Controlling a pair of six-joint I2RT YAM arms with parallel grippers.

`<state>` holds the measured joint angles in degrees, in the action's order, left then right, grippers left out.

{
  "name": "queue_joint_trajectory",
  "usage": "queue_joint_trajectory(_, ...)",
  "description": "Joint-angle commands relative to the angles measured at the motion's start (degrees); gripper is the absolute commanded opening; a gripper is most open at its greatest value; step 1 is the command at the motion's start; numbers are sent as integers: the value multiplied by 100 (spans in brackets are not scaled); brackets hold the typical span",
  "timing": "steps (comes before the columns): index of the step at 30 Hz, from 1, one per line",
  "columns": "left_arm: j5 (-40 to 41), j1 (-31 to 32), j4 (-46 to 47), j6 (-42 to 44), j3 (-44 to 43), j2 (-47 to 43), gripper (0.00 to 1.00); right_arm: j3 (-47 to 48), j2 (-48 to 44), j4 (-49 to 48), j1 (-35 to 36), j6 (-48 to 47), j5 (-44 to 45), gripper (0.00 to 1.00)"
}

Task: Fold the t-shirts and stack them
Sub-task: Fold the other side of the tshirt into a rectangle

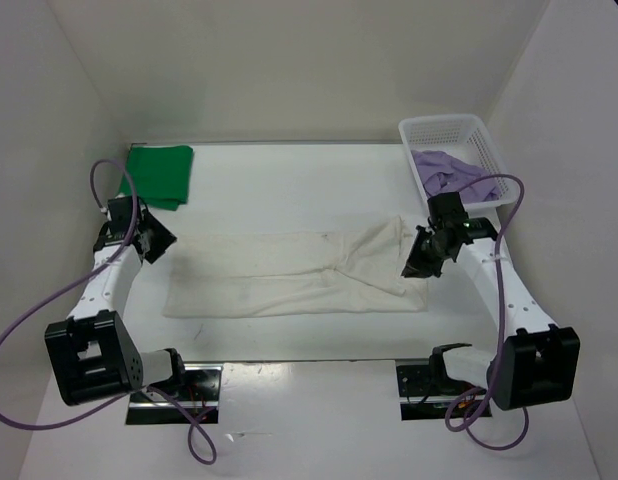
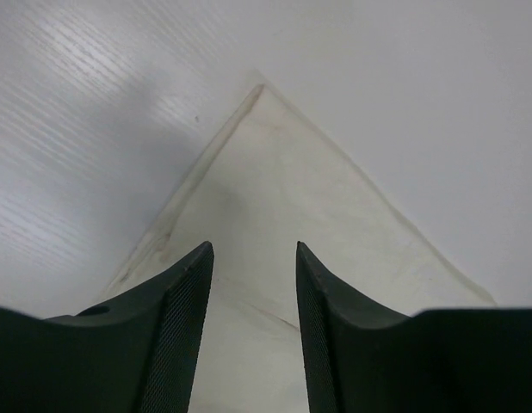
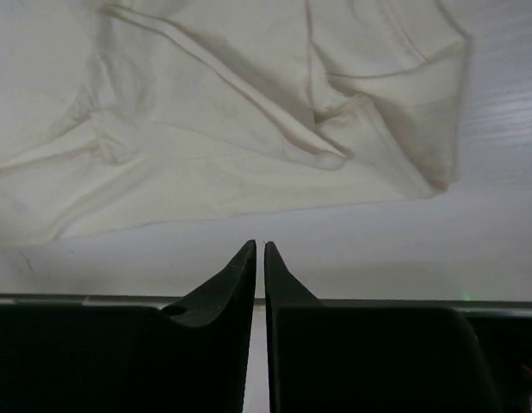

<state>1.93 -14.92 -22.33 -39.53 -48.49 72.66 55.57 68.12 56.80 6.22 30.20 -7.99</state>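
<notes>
Three shirts show in the top view, and the white shirt (image 1: 289, 275) lies spread lengthwise across the middle of the surface (image 1: 289, 180), folded into a long band with its right end bunched and wrinkled. The green shirt (image 1: 161, 172) lies folded flat, well beyond the white shirt's left end, towards the far side. The lavender shirt (image 1: 447, 170) sits crumpled in a white mesh basket (image 1: 404, 135) beyond the white shirt's right end. The left claw (image 1: 157, 240) hangs just off the white shirt's left end, and the right claw (image 1: 421, 262) hangs over its right end. In the left wrist view, the left claw (image 2: 253, 249) stands moderately wide with nothing between its fingers (image 2: 184, 292), above a pointed corner of the white shirt (image 2: 283, 189) that lies flat on the surface (image 2: 77, 129). In the right wrist view, the right claw (image 3: 259, 245) has its tips drawn nearly together, only a thin slit between them, gripping nothing; it is over bare surface (image 3: 378, 241) just beside the white shirt's (image 3: 206, 129) creased edge, where a sleeve folds over.
</notes>
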Motion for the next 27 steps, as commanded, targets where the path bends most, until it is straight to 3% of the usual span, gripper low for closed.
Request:
queue_joint_trajectory(1, -438, 146, 281, -64, -187, 19, 50, 314, 209, -869, 300, 21, -272, 10)
queue_joint_trajectory(2, -492, 243, 429, -64, -239, 150, 49, 314, 367, -1203, 423, 21, -378, 0)
queue_joint_trajectory(7, -492, 936, 739, -64, -240, 599, 49, 709, 1789, -2706, 1232, 162, 78, 3)
queue_joint_trajectory(8, -492, 999, 808, -64, -240, 791, 49, 770, 1984, -2848, 1233, 162, 148, 10)
queue_joint_trajectory(9, -544, 1000, 887, -116, -240, 872, 49, 884, 2151, -2963, 1320, 162, 235, 25)
queue_joint_trajectory(13, -668, 1061, 1116, -187, -108, 1066, 49, 1017, 2741, -3341, 1452, 109, 430, 44)
queue_joint_trajectory(15, -730, 1061, 1178, -187, -38, 1118, 49, 1174, 2996, -3464, 1452, 109, 430, 48)
queue_joint_trajectory(23, -730, 1061, 1231, -187, 85, 1224, 49, 1228, 3348, -3517, 1523, 214, 535, 48)
queue_joint_trajectory(25, -730, 1061, 1231, -187, 138, 1224, 49, 1167, 3348, -3517, 1523, 215, 535, 41)
queue_joint_trajectory(27, -730, 1061, 1231, -187, 138, 1224, 49, 1114, 3348, -3517, 1523, 215, 535, 41)
